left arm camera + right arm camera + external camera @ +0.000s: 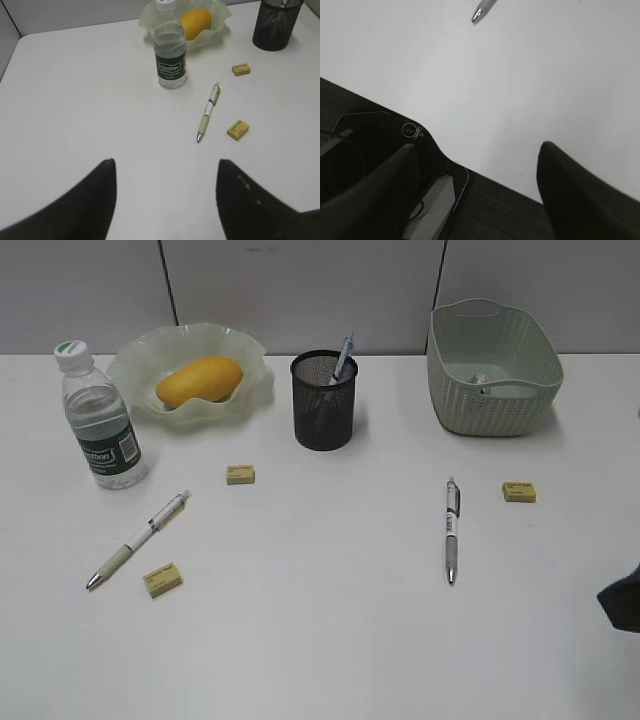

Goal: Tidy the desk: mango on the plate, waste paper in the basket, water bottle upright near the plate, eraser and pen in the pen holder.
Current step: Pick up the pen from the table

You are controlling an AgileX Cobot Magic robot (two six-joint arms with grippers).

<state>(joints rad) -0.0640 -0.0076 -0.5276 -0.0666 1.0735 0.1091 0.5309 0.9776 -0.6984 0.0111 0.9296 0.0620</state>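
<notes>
The mango (199, 379) lies on the wavy green plate (130, 360). The water bottle (98, 418) stands upright left of the plate. The black mesh pen holder (324, 400) holds one pen (344, 358). The waste paper (481, 379) lies in the basket (492, 368). Two pens lie on the desk (320, 640): one at the left (138, 539), one at the right (451, 529). Three yellow erasers lie loose (240, 474) (162, 579) (519, 491). My left gripper (165, 167) is open and empty over bare desk, not seen in the exterior view. My right gripper (475, 150) is open and empty over the desk's front edge; part of that arm shows at the exterior view's right edge (622, 598).
A grey partition wall (300, 290) runs behind the desk. In the right wrist view the desk's front edge, dark floor (500, 210) and the robot's base (365, 135) lie below.
</notes>
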